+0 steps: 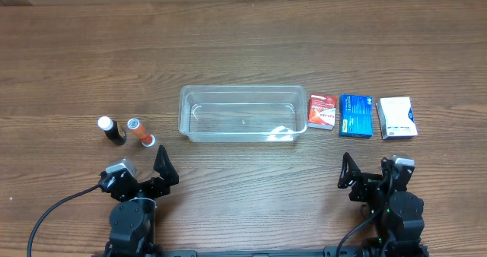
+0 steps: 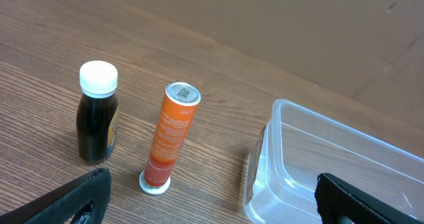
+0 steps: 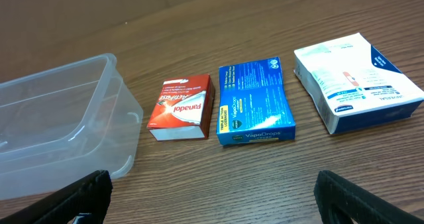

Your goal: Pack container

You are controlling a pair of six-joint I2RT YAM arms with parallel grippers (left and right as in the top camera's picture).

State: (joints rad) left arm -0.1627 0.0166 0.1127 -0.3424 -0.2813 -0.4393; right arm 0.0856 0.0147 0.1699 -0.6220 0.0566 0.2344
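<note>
**Wood-grain table, tub at centre, both grippers spread wide**

Brown wood-grain tabletop fills every view. At its middle lies the container (image 1: pixel 228 116), a clear, shallow plastic tub with rounded corners, its long side running left to right.

To the container's left, well apart from it, stand two items close together. One is a dark bottle (image 1: pixel 112 130) with a white cap. Beside it, nearer the tub, is an orange tube (image 1: pixel 139 131) standing on its white end. The left wrist view shows the bottle (image 2: pixel 96 114) and the tube (image 2: pixel 171 141) side by side but not touching, with the tub's corner at the right edge.

To the container's right three flat packs lie in a row. A red packet (image 1: pixel 322 111) sits just beside the tub's end, then a blue box (image 1: pixel 356 115), then a white box (image 1: pixel 397 118). In the right wrist view small gaps separate them.

Both arms sit at the near edge of the table. The left gripper (image 2: pixel 212 184) has its fingers spread wide, holding nothing and touching nothing. The right gripper (image 3: pixel 212 184) is likewise spread wide, short of the packs.
</note>
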